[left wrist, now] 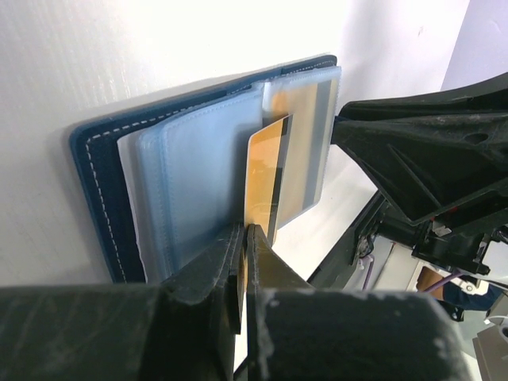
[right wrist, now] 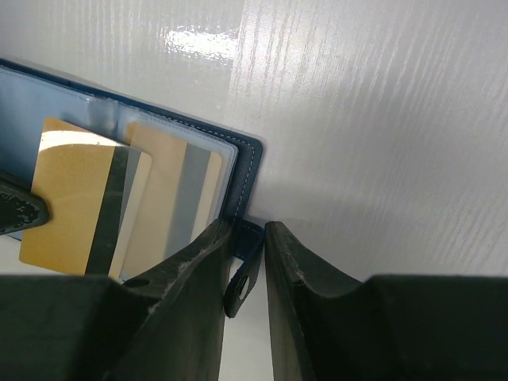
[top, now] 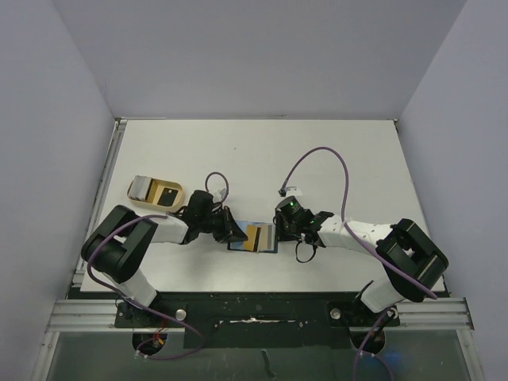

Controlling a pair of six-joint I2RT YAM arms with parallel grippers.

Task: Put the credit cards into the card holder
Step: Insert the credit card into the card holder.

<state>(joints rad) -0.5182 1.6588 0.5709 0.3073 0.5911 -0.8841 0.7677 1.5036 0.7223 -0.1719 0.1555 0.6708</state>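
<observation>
Left gripper (left wrist: 244, 232) clamped on gold card (left wrist: 266, 178), right gripper (right wrist: 246, 234) on tab (right wrist: 241, 276) of card holder (left wrist: 99, 198)

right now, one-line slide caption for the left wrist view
Left claw pinches a gold striped card on edge over the open blue wallet, with another card tucked inside.
</observation>
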